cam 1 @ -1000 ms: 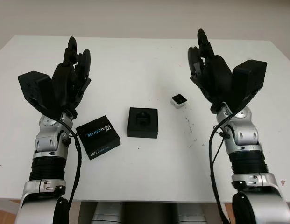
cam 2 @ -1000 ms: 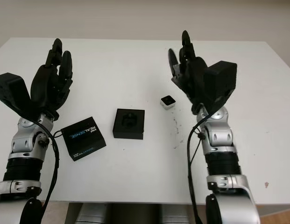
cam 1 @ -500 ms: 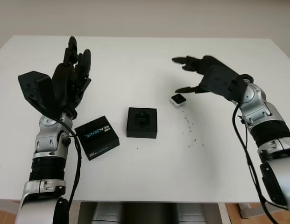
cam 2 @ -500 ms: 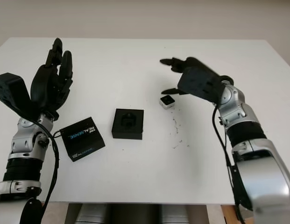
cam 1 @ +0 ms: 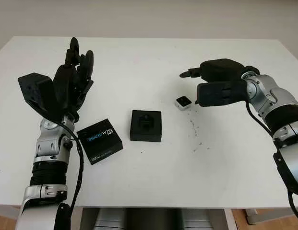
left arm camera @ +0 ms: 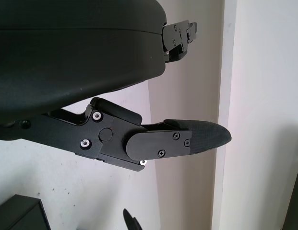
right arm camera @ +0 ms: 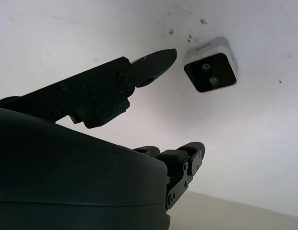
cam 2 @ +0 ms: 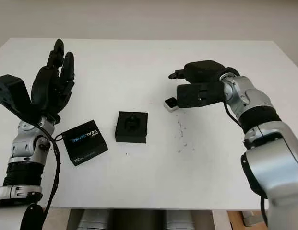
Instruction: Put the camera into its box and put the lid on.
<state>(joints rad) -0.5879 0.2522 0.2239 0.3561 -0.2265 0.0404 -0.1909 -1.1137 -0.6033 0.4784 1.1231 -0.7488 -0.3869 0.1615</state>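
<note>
Centrally, the camera [cam 1: 183, 102], a small white cube with a dark front face, lay on the white surface [cam 1: 153, 52], right of the middle and untouched. In the right wrist view the same camera [right arm camera: 210, 71] showed two small lenses on its dark face, with one of the fingertips [right arm camera: 164, 56] of the right hand close beside it but not in contact.

The right hand [cam 1: 217, 86] reached in from the right side and hovered just beside the camera on its right, palm turned toward the camera. It was open and held nothing; one of its fingers [cam 1: 188, 74] pointed past the camera's far side.

The box [cam 1: 146, 125], black and square, sat to the left of the camera and a little nearer the robot, apart from it. Its top was open, showing a dark moulded insert.

The lid [cam 1: 100, 141], a black piece printed with "REALSENSE" in white and blue, lay further left on the surface, turned at an angle to the box and not touching it.

The left hand [cam 1: 72, 84] was raised above the left part of the surface, behind the lid, its fingers pointing up and away from the robot. It was open and held nothing.

A few small dark specks [cam 1: 193, 129] marked the surface right of the box.
</note>
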